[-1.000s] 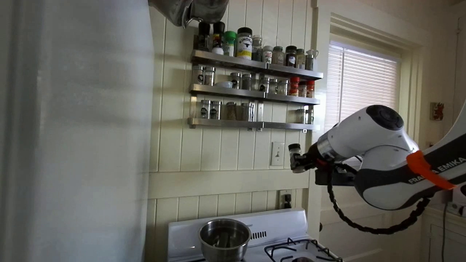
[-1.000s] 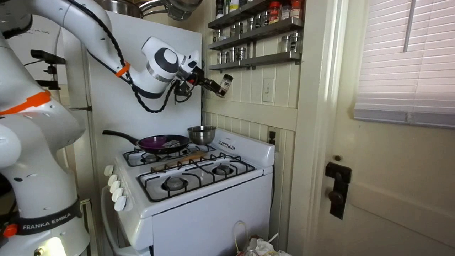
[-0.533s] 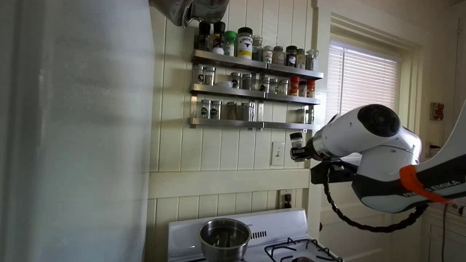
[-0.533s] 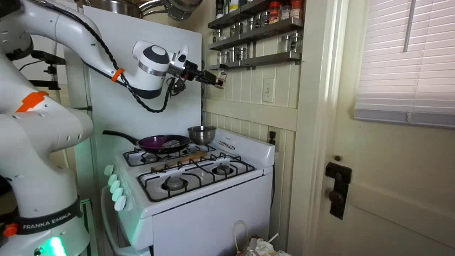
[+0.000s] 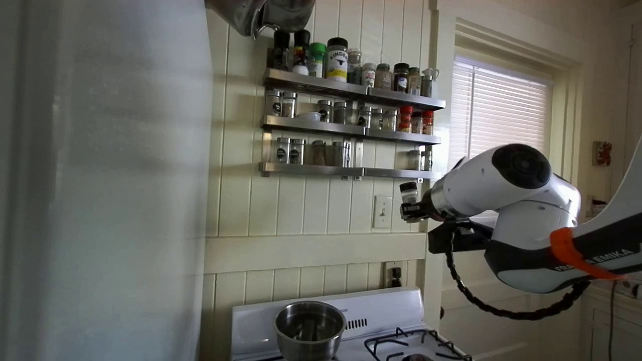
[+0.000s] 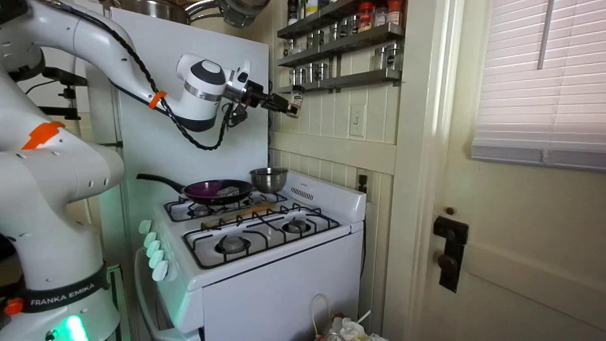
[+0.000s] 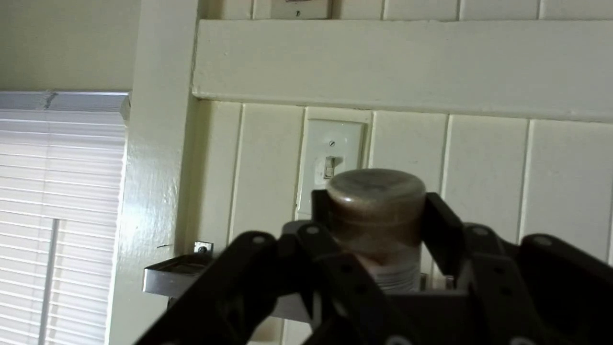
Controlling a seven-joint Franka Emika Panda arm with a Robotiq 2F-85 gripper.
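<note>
1. Wrist view: black cap (image 6: 298, 88) of spice jar (image 7: 376, 225) hidden behind tool (image 7: 380, 218); label (image 7: 396, 279) unreadable.
2. Overhead metal cookware (image 5: 285, 15) cut off at top, both exterior views.
3. Tool's jaws part-way apart, clamped on jar's lower end.
4. Jar mid-air, cap up, slightly tilted, higher than gas stove (image 6: 284, 279).

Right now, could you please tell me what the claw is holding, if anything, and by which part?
The claw holds a jar, pinched from both sides near its base; the black cap at the upper end is free.
</note>
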